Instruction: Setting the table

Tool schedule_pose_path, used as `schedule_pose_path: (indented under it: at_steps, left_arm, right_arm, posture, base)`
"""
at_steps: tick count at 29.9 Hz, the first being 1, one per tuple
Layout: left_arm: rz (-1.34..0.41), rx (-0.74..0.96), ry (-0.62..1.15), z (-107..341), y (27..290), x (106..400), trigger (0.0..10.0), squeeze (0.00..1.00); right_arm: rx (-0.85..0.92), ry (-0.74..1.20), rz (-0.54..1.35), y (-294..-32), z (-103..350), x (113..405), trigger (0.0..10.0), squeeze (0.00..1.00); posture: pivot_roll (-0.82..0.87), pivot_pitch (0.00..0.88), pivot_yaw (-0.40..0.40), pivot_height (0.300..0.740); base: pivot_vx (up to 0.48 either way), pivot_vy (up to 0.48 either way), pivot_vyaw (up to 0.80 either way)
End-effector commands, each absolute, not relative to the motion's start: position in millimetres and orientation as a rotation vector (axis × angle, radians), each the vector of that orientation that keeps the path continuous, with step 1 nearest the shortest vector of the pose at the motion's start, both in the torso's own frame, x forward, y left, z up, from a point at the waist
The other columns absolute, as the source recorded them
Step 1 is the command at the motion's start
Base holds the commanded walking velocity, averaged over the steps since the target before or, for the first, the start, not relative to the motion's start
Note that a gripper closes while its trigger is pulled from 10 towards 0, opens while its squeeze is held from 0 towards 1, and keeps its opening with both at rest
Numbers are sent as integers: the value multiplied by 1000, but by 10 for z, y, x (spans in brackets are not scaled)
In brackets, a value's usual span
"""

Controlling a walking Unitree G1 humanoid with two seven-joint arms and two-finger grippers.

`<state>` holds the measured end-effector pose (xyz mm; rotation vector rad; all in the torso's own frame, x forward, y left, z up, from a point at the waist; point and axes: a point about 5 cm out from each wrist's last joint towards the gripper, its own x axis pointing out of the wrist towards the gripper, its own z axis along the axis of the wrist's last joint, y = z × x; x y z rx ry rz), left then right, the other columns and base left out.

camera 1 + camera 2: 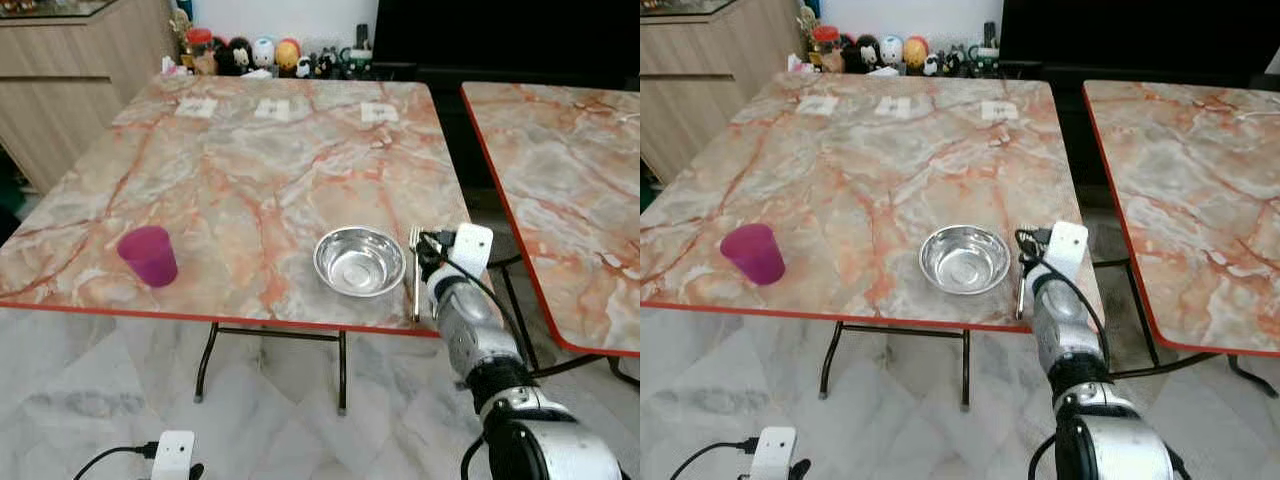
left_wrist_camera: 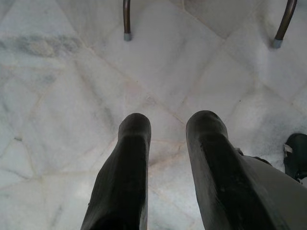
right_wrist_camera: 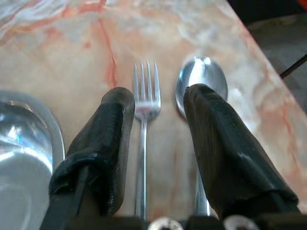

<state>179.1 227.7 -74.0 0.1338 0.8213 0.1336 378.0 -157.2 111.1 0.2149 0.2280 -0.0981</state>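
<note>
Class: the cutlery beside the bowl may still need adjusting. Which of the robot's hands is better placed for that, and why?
The right hand: it hovers open over the fork, beside the spoon and bowl. The left hand hangs low, pointing at the floor.

spoon (image 3: 201, 81) handle hidden behind gripper finger, bowl (image 3: 24, 153) cut off

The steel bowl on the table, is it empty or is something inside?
Empty. The steel bowl stands upright, and its bare shiny bottom shows in both eye views.
</note>
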Motion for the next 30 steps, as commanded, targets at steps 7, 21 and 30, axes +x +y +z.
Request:
schedule_pose_path:
  at_steps: [7,21,30]
  left_arm:
    - [145,126,855,-794,2294,1671,10000,0]
    - [144,131,858,-795,2315,1654,10000,0]
    - [151,127,861,-800,2329,1634,10000,0]
  right_arm:
    - [211,242,-196,-1690,1096,3788,10000,0]
    - [246,300,-218,-1709,988,3757,10000,0]
    - [285,334,-224,-1698,950,3751,10000,0]
  posture:
    - [9,89,-18,740]
    - [23,84,-15,740]
    - [31,94,-16,740]
  base:
    - [0,0,0]
    - [0,0,0]
    - [0,0,0]
